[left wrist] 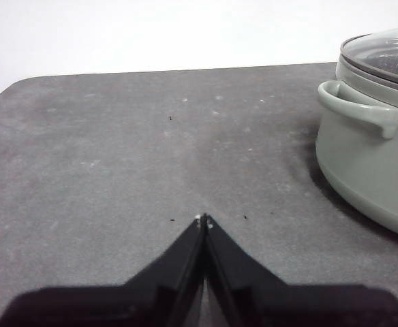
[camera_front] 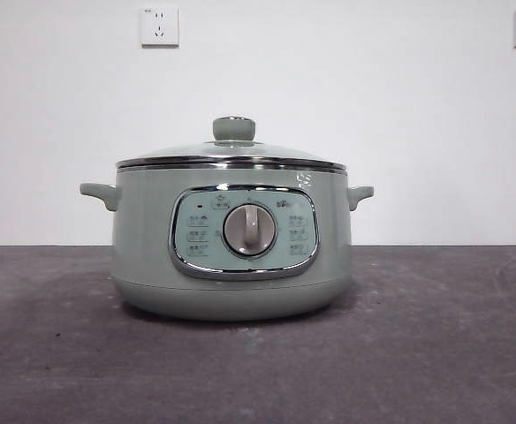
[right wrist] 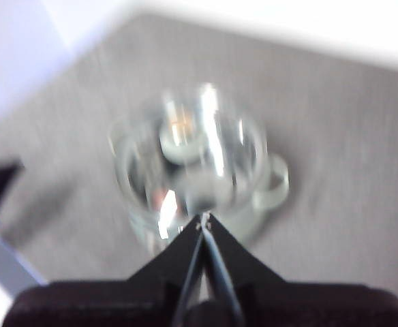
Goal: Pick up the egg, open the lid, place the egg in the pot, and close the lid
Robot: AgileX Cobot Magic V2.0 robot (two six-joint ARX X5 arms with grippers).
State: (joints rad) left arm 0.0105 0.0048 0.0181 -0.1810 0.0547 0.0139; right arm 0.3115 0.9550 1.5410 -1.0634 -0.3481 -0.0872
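With both the left tool and right tool closed empty and no egg visible, the lid could be lifted prematurely.

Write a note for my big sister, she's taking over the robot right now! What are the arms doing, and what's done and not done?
Left gripper: jaws shut, empty, low over the grey table beside the pot.
Right gripper: jaws shut, empty, above the pot looking down on the lid; that view is blurred.
The squat sage-green electric pot stands mid-table with its dial panel facing the front camera.
The domed glass lid with steel rim and green knob sits closed on the pot.
The egg is not visible in any view, so I cannot tell whether it is already inside.
Check through the lid before going on.
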